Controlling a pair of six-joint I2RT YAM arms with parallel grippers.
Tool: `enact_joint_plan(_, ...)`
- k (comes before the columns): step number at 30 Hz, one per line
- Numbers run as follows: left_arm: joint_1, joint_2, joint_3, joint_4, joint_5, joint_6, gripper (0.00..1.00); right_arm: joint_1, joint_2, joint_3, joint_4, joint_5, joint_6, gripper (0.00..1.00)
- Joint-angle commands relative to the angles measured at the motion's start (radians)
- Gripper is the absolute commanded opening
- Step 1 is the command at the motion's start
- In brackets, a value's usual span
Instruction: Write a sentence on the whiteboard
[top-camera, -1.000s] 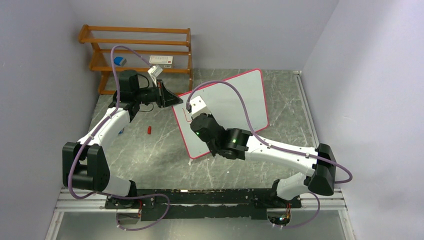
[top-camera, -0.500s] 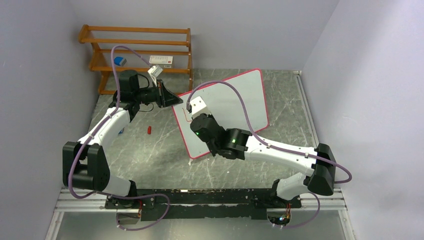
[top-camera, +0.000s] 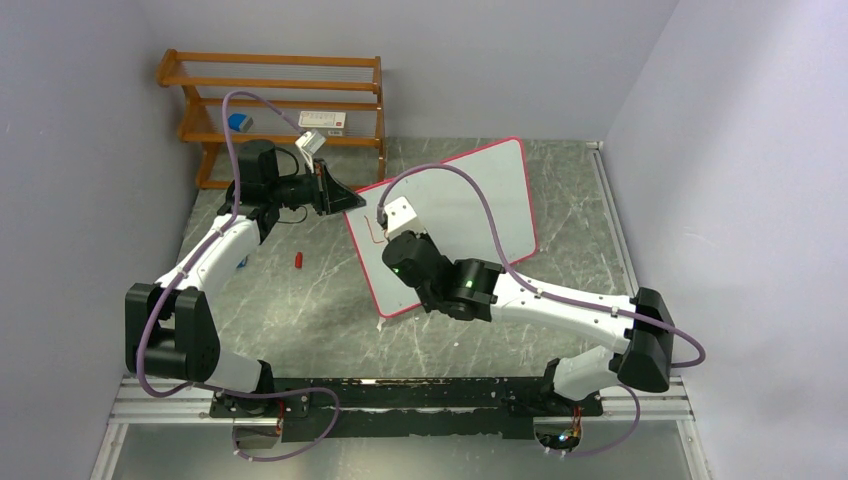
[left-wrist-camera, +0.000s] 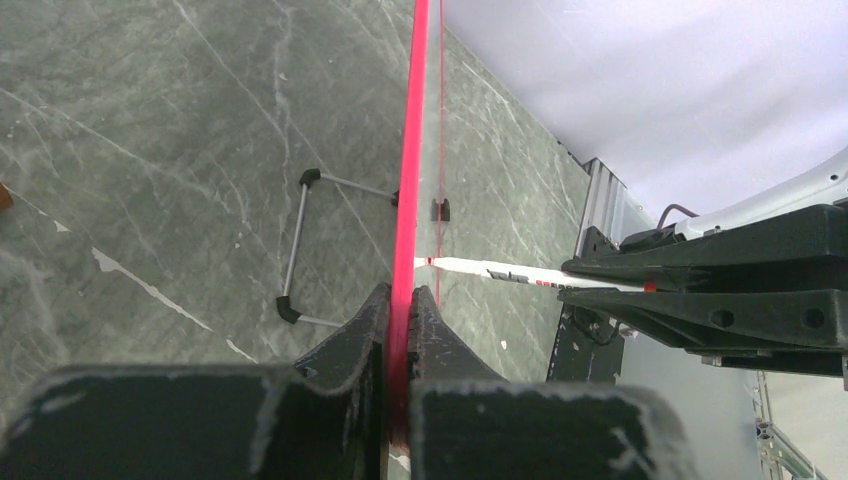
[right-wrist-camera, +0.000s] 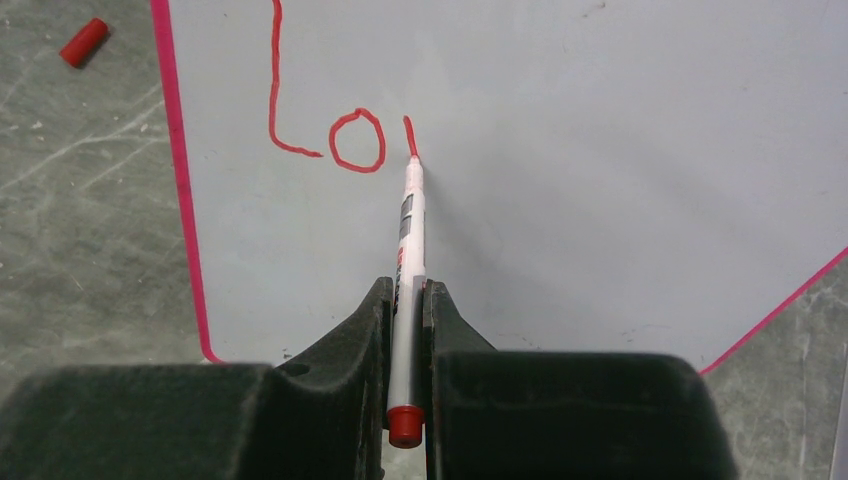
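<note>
The sentence (right-wrist-camera: 332, 142) reads "Lo" plus one short red stroke. It sits on the whiteboard (right-wrist-camera: 600, 150) just ahead of my right fingers (right-wrist-camera: 362, 320), near the board's left frame edge. The right fingers are closed tight on the barrel of the red marker (right-wrist-camera: 408, 240). Its tip touches the bottom of that short stroke, and its red butt end pokes out behind the fingertips. The whiteboard stands propped up on the grey surface (top-camera: 300, 300). My left fingers (left-wrist-camera: 350, 345) are closed on the board's red frame, which runs straight out ahead between them. A red cap (right-wrist-camera: 82, 42) lies on the surface left of the right fingers, near the frame but apart from it. A wooden rack (top-camera: 280, 100) stands beyond the left fingers, by the wall.
</note>
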Motion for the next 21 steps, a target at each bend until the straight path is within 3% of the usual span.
enact_joint_plan(1,-0.029,0.026,0.002,-0.086,-0.009,0.052,0.05,-0.015,-0.005,-0.032,-0.036,-0.002,0.031,0.0)
enact_joint_plan(21,-0.029,0.029,0.0,-0.083,-0.008,0.049,0.05,-0.015,-0.014,-0.042,0.033,0.027,0.005,0.0)
